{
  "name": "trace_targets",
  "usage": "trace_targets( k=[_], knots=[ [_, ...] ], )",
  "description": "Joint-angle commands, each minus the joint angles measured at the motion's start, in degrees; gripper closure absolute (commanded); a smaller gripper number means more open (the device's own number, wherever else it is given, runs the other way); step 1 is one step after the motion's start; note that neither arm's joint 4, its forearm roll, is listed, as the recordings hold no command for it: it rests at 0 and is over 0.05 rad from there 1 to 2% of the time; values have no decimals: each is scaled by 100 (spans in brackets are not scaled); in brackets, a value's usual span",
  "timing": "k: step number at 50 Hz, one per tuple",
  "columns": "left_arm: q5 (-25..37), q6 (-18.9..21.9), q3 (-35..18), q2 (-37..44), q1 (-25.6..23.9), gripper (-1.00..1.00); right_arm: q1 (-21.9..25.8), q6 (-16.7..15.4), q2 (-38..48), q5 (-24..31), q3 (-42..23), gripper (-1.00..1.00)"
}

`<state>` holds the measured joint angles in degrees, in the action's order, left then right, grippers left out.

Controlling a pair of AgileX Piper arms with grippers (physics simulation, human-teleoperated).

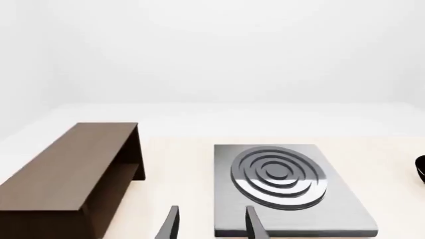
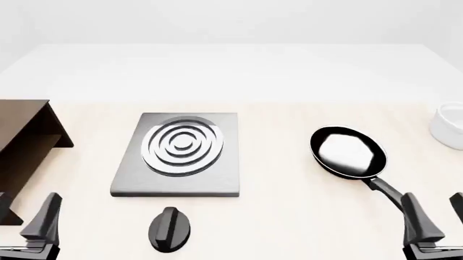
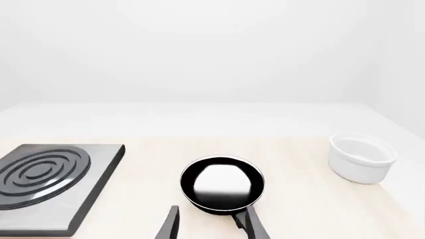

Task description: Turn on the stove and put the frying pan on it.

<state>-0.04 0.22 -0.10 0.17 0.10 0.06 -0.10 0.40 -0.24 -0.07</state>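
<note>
The frying pan (image 2: pixel 348 152) lies just ahead of the right gripper (image 2: pixel 436 216), its handle running back toward the 2 spread, empty fingers (the nearer arm); the left gripper (image 2: pixel 27 219) also gapes empty.

You've got the stove (image 2: pixel 177 154) mid-table (image 2: pixel 289 216), w/ its knob (image 2: pixel 171 229) just in front of it, apart from the plate. The shelf (image 2: pixel 25 143) sits at far left, well apart from the stove; the frying pan (image 2: pixel 347 153) lies to the stove's right, handle running toward you and rightward. The bowl (image 2: pixel 450 127) is at the far right edge, behind and right of the pan.
</note>
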Motion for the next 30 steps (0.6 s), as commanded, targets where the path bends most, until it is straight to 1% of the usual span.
trace_targets(
  k=[1, 5, 6, 7, 8, 9, 10, 11, 12, 13, 14, 15, 16, 17, 18, 20, 21, 22, 23, 24, 25, 27, 28, 29, 30],
  knots=[
    [-8, 171, -16, 19, 26, -100, 17, -29, 92, -53, -10, -100],
    [-37, 293, -12, 150, 90, -100, 5, -44, 118, -65, -10, -100],
    [-482, 827, -2, -15, -115, -100, 6, -65, 112, -58, -10, -100],
    [-479, 956, -4, -13, -139, -100, 3, -74, 116, -57, -10, -100],
    [-388, 847, -12, 6, -262, -100, 2, -81, 102, -44, -11, -100],
    [-388, 847, -12, 6, -262, -100, 2, -81, 100, -43, -11, -100],
    [-290, 553, -303, 735, -13, -100, -4, -67, 85, -30, -12, -100],
    [-290, 553, -303, 735, -13, -100, -4, -67, 83, -29, -12, -100],
    [31, 535, -530, 879, -271, -100, -3, -47, 62, -16, -13, -100],
    [431, 492, -649, 633, -244, -100, -5, -38, 49, -9, -14, -100],
    [725, 545, -784, 575, -198, -100, -5, -33, 44, -7, -14, -100],
    [1096, 600, -974, 416, -409, -100, -4, -30, 38, -6, -14, -100],
    [1265, 642, -1089, 451, -404, -100, -3, -30, 33, -6, -14, -100],
    [1271, 642, -1092, 448, -404, -100, -3, -30, 33, -5, -14, -100],
    [1635, 697, -1405, 537, -526, -100, -7, -18, 12, 1, -15, -100],
    [1727, 709, -1513, 703, -622, -100, -10, -6, 0, 5, -15, -100],
    [1815, 804, -1659, 914, -572, -100, -13, 20, -15, 5, -16, -100],
    [1891, 755, -1789, 1016, -720, -100, -12, 38, -18, 2, -16, -100],
    [1931, 873, -1879, 1233, -658, -100, -12, 52, -18, -2, -15, -100],
    [2021, 896, -2057, 1426, -693, -100, -10, 64, -17, -12, -14, -100],
    [2111, 786, -2204, 1552, -745, -100, -10, 71, -14, -18, -14, -100],
    [2267, 903, -2476, 1926, -694, -100, -7, 79, 3, -39, -12, -100],
    [2267, 903, -2479, 1928, -694, -100, -7, 79, 3, -39, -13, -100],
    [2372, 712, -2637, 1947, -876, -100, -2, 90, 10, -48, -11, -100],
    [2582, 717, -2893, 2239, -888, -100, 0, 93, 12, -51, -11, -100]
  ],
)
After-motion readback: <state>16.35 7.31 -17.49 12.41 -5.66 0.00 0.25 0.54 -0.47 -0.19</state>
